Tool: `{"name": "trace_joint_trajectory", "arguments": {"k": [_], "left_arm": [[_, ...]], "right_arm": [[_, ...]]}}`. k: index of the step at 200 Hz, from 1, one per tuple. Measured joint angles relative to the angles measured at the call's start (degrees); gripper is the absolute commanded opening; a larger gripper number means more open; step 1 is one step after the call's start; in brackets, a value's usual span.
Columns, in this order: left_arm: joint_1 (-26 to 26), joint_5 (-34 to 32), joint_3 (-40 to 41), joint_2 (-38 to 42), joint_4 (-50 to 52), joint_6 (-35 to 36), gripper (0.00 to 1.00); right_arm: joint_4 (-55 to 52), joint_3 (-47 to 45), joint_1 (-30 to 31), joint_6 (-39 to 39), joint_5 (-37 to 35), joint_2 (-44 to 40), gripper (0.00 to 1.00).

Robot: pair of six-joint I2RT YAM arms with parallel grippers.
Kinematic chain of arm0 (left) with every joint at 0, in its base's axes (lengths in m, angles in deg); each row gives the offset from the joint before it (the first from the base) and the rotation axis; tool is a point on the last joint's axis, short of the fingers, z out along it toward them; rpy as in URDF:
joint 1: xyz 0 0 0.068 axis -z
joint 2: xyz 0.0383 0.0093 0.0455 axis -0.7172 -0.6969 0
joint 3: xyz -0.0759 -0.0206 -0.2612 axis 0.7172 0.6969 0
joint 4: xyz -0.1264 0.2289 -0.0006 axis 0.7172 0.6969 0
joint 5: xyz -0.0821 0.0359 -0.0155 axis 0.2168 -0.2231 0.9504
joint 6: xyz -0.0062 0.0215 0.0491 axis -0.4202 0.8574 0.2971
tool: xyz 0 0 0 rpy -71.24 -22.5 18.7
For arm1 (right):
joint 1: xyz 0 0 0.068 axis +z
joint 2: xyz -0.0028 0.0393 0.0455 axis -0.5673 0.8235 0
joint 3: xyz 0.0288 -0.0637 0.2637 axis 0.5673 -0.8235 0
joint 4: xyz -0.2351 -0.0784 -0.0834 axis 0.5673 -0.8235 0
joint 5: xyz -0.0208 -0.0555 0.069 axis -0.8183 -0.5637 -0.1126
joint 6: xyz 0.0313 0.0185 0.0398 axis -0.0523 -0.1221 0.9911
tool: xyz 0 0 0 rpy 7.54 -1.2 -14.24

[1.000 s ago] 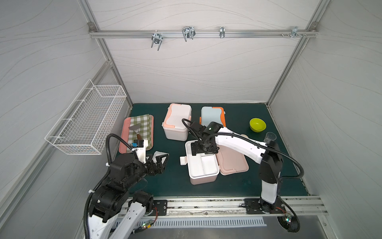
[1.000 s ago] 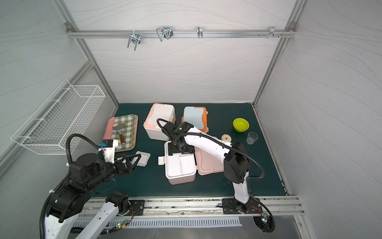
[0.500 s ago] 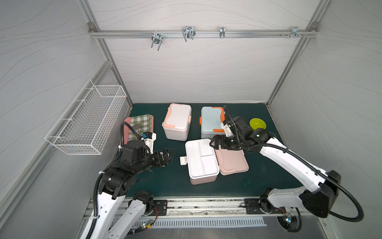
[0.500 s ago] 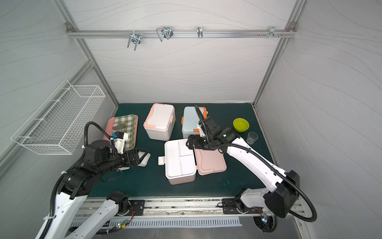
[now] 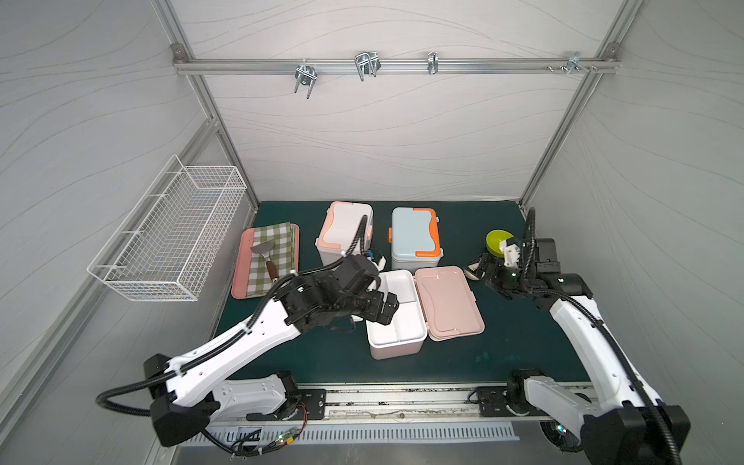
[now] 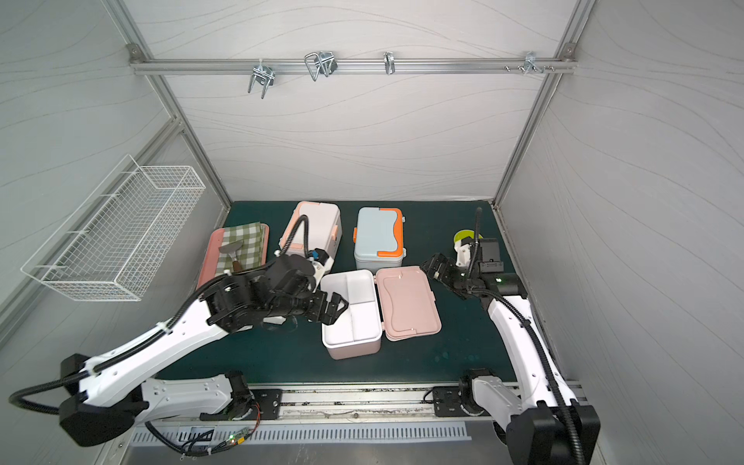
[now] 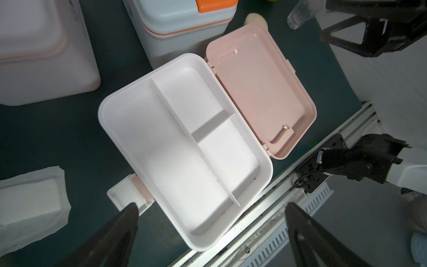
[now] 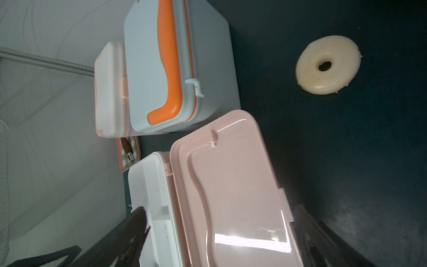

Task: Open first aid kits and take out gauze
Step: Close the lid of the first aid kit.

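The pale pink first aid kit (image 5: 396,350) (image 6: 352,350) stands open mid-mat, its lid (image 5: 447,302) (image 8: 231,185) laid flat to its right. Its white divided tray (image 7: 184,143) holds nothing. My left gripper (image 5: 387,310) (image 6: 336,308) (image 7: 211,205) hovers open over that kit's left edge. One wrapped gauze (image 7: 30,203) lies on the mat left of the kit, under my left arm in both top views. Behind it, the white-and-peach kit (image 5: 342,233) (image 6: 316,225) and the blue-and-orange kit (image 5: 414,237) (image 6: 378,237) are shut. My right gripper (image 5: 489,273) (image 6: 437,267) (image 8: 220,209) is open and empty, right of the lid.
A flat pink tray (image 5: 241,273) with checked cloth and a spatula lies at the left. A wire basket (image 5: 169,237) hangs on the left wall. A green bowl (image 5: 497,241), a cream ring (image 8: 328,64) and a clear cup (image 7: 300,11) sit at the right.
My right arm left the open kit and swung to the right side of the mat. My left arm reached in from the front left to the open kit's left edge.
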Motion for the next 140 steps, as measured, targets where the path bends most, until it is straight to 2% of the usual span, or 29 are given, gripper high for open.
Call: {"name": "trace_joint_trajectory", "arguments": {"k": [59,87,140], "left_arm": [[1.62,-0.39,-2.97,-13.7,0.33,-1.62,0.99],[1.53,-0.59,-3.17,-16.0,0.94,-2.8,0.99],[0.31,1.79,-2.86,-18.58,-1.16,-4.94,0.99]], "right_arm": [[6.21,-7.21,-3.61,1.29,8.98,3.28,0.99],[9.88,-11.23,-3.78,1.29,13.6,6.38,0.99],[14.32,-16.35,-3.74,1.7,19.3,6.71,0.99]]}}
